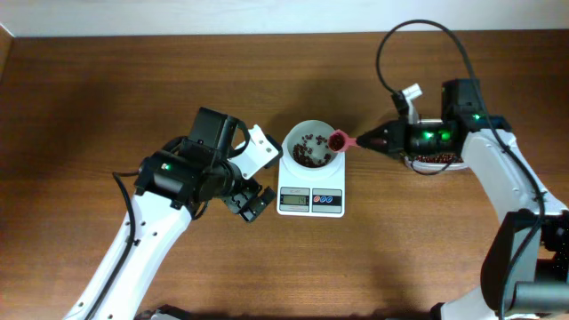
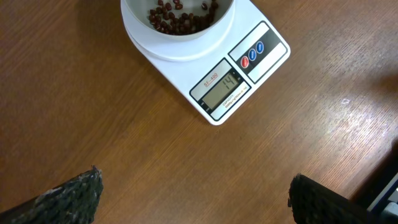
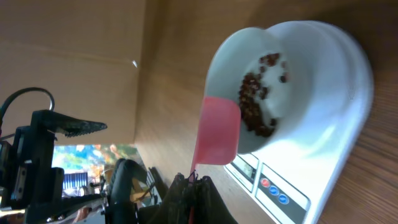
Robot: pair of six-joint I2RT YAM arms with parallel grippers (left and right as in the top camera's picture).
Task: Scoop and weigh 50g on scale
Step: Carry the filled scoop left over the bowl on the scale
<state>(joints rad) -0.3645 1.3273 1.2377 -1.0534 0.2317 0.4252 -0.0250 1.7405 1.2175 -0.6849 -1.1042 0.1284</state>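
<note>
**Right wrist view.** Nearest the camera, my right gripper (image 3: 191, 186) is closed tight on the thin handle of a pink scoop (image 3: 217, 130). Just beyond it, the cup of the scoop sits at the rim of a white bowl (image 3: 292, 37). This view shows only the cup's outer wall, so its contents cannot be determined. Inside the bowl lies a loose patch of dark red-brown beans (image 3: 252, 106), covering part of the floor. The bowl stands on the scale (image 3: 348, 155), whose red and blue buttons (image 3: 273, 190) are visible below the rim.

**Left wrist view.** My left gripper (image 2: 193, 193) is spread wide and holds nothing. Its two dark fingers (image 2: 71, 196) appear in the bottom corners, above the bare wooden table (image 2: 124, 137). Farther out is the front of the scale. Only this view shows the display (image 2: 224, 90) clearly; the digits appear to read 14. The bowl and beans are cut off by the top edge.

**Overhead view.** This view shows both arms together.
- The scale sits at the table's centre.
- The left gripper hovers just beside its left edge, not touching it.
- The right gripper reaches in from the right, holding the scoop at the bowl's right rim.
- The inside of the scoop looks dark.
- A tub (image 1: 420, 165) with more beans lies farther right, partly hidden under my right wrist.
</note>
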